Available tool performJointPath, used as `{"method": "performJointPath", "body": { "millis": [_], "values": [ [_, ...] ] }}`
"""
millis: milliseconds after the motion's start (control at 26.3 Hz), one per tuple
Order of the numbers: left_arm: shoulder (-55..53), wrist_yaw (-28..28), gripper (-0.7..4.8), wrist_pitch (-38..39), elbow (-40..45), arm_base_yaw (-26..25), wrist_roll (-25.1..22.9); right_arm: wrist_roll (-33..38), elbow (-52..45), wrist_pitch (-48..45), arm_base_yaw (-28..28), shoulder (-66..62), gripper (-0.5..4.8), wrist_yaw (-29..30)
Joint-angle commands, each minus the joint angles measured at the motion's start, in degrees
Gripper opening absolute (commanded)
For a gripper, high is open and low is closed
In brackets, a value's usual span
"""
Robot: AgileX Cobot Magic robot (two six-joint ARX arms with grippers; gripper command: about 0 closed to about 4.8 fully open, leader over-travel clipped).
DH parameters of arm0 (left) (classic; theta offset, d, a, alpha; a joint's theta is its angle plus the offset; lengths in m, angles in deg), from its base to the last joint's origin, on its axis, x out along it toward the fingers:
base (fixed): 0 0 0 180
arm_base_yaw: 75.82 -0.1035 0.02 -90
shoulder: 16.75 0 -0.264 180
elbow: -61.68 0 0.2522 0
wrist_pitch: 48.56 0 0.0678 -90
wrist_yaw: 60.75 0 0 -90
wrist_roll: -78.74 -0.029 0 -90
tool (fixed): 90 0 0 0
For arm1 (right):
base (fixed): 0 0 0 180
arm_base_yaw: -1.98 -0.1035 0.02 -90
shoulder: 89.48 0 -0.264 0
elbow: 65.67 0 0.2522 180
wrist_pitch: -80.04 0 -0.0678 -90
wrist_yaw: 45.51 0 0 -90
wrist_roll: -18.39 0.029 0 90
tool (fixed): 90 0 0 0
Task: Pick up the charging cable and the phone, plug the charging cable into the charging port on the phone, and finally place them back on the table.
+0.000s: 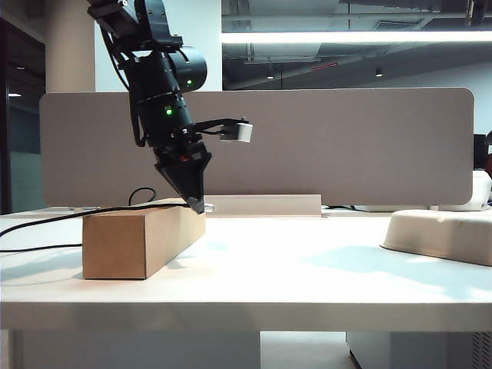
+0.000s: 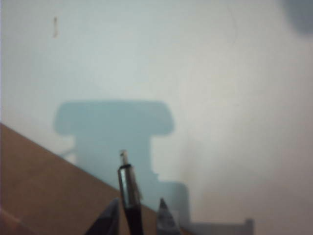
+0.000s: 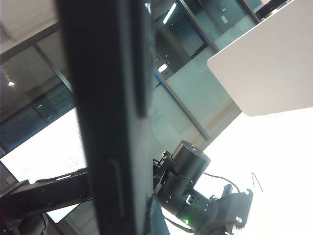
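The charging cable (image 1: 46, 219) runs in from the left over a cardboard box (image 1: 131, 242). Its silvery plug (image 2: 128, 188) stands between the fingers of my left gripper (image 2: 138, 218), which points down at the box's far right end (image 1: 197, 206). The jaws stand apart: the plug leans on one finger (image 2: 110, 220) and a gap shows to the other. My right gripper (image 3: 129, 220) is shut on the phone (image 3: 112, 122), a black slab seen edge-on; this gripper and the phone are out of the exterior view. The charging port does not show.
The white table (image 1: 292, 269) carries the box at the left and a beige tray (image 1: 442, 231) at the right. A grey divider panel (image 1: 346, 146) stands behind. The left arm (image 3: 190, 191) shows beyond the phone in the right wrist view.
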Motion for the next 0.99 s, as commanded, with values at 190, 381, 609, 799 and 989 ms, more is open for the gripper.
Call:
{"method": "performJointPath", "body": {
  "millis": [190, 381, 609, 799, 989],
  "values": [
    [0.1, -0.1, 0.89, -2.9, -0.2, 0.5, 3.0, -0.4, 0.4, -1.8, 0.0, 0.3, -0.07, -0.4],
    [0.1, -0.3, 0.89, -3.0, -0.2, 0.5, 3.1, -0.4, 0.4, -1.9, 0.0, 0.3, -0.07, -0.3],
    [-1.0, -0.3, 0.88, -2.9, -0.2, 0.5, 4.2, -0.4, 0.4, -1.9, 0.0, 0.3, -0.07, -0.3],
    [-1.4, -0.3, 0.88, -3.9, -0.2, 0.5, 5.3, -0.4, 0.4, -1.8, 0.0, 0.3, -0.07, -0.3],
    [-1.4, -0.2, 0.44, -3.8, -0.2, 0.5, 6.3, -0.4, 0.4, -1.8, 0.0, 0.3, -0.07, -0.3]
  ]
}}
